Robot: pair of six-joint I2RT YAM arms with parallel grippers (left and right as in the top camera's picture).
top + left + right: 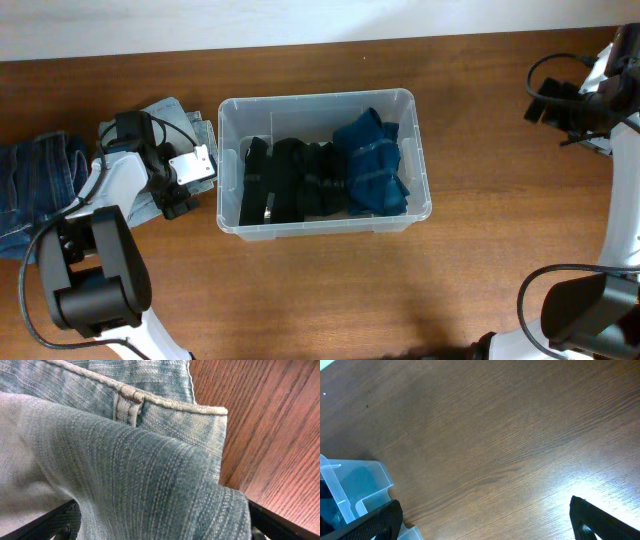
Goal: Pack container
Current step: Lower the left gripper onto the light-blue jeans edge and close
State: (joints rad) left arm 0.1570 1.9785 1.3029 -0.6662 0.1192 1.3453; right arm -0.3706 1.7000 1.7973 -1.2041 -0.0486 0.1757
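On a brown wood-grain table (400, 290), a large rectangular clear plastic storage bin (310, 98) sits near the middle, between the two arms. It holds folded black garments (290, 180) in its left and centre portion and a folded teal-blue garment (372, 165) against its right wall. Just beside the bin's left wall lies a pile of pale, washed-out denim jeans (125, 460), and the left gripper (160, 532) is over it, fingers spread wide with a thick fold of the denim bulging up between them; whether the pads touch the cloth cannot be told. A darker blue denim garment (35, 190) rests at the table's far left edge. Well apart from the bin, toward the far right corner, the right gripper (487, 525) hangs above bare wood, fingers parted and holding nothing, with one corner of the bin showing at the lower left of its wrist view.
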